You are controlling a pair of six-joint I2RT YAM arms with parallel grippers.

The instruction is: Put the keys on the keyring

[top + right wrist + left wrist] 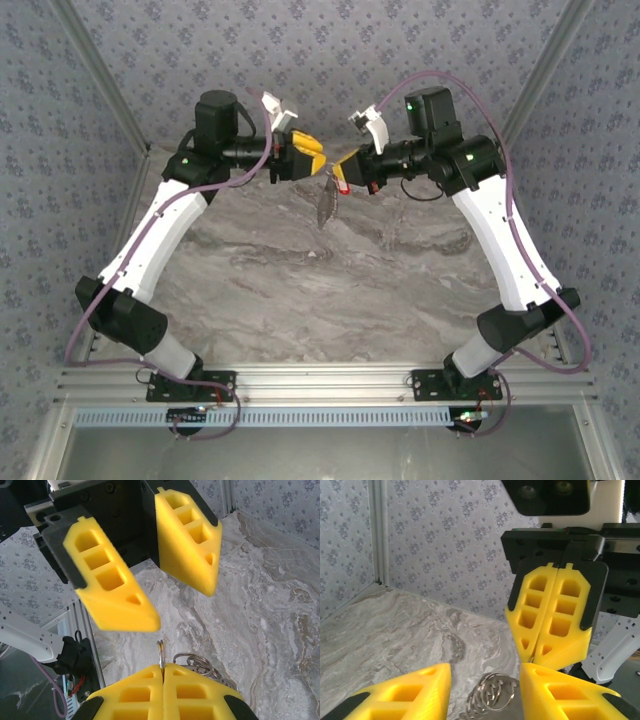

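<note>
My right gripper (pixel 161 669) is shut on the edge of a thin metal keyring (pixel 160 652), which stands up from between its yellow fingers. A bunch of smaller metal rings (pixel 197 662) hangs beside it. In the top view a dull grey bundle, the keyring (pixel 325 203) with its hangings, dangles above the marble under the two grippers, and a small red key (pixel 343 186) shows just below the right gripper (pixel 346 163). My left gripper (pixel 485 680) is open, tip to tip with the right one, and the bunch of rings (pixel 490 695) shows in the gap between its fingers without touching them.
Both grippers meet in mid-air over the far middle of the marble table (pixel 300 290). Patterned walls close in at the back and sides, with a metal corner post (pixel 379 530) at the left. The arms' bases sit on the aluminium rail (pixel 320 380) at the near edge.
</note>
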